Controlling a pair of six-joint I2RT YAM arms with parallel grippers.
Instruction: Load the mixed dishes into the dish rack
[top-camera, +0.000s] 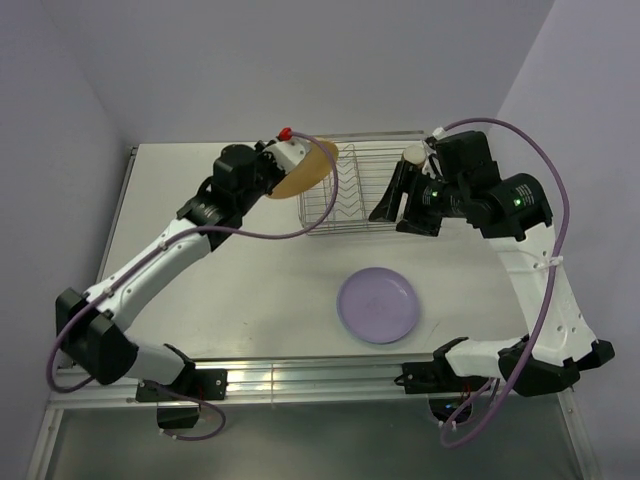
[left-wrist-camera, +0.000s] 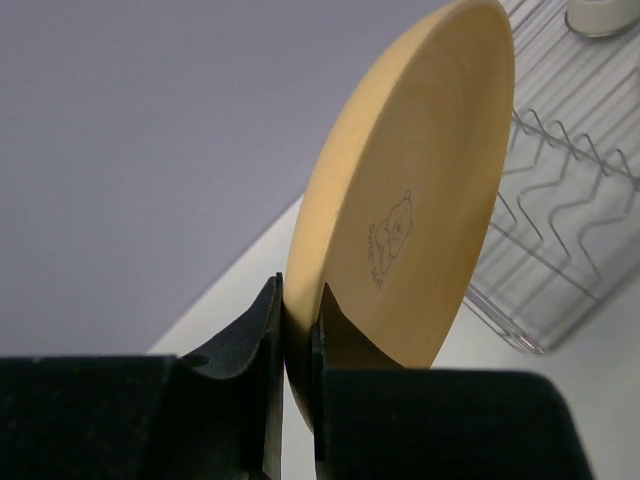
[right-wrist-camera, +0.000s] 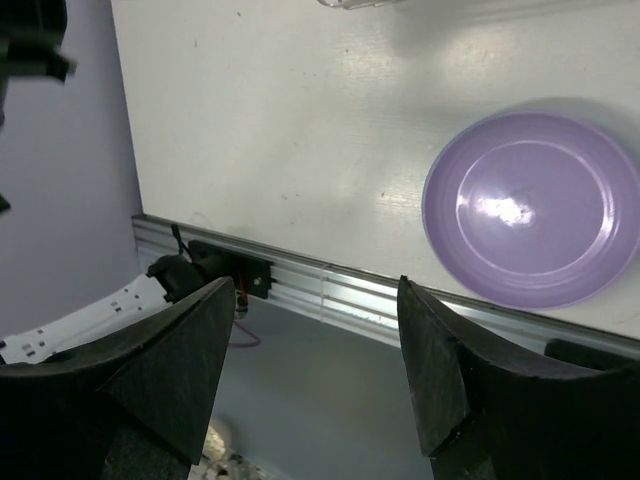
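Note:
My left gripper (top-camera: 297, 165) is shut on the rim of the orange-yellow plate (top-camera: 312, 170), holding it on edge above the left end of the silver wire dish rack (top-camera: 345, 205). In the left wrist view the plate (left-wrist-camera: 420, 190) stands upright between my fingers (left-wrist-camera: 268, 330), with the rack (left-wrist-camera: 560, 250) to its right. A small white dish (top-camera: 414, 153), cup or bowl I cannot tell, sits at the rack's far right corner. My right gripper (top-camera: 392, 212) is open and empty over the rack's right end. The lavender plate (top-camera: 378, 305) lies flat on the table. The blue plate is out of view.
The right wrist view looks down past the open gripper (right-wrist-camera: 315, 290) at the lavender plate (right-wrist-camera: 535, 210) and the table's metal front rail (right-wrist-camera: 340, 290). Purple walls close in at the back and sides. The arms' bases sit at the near edge.

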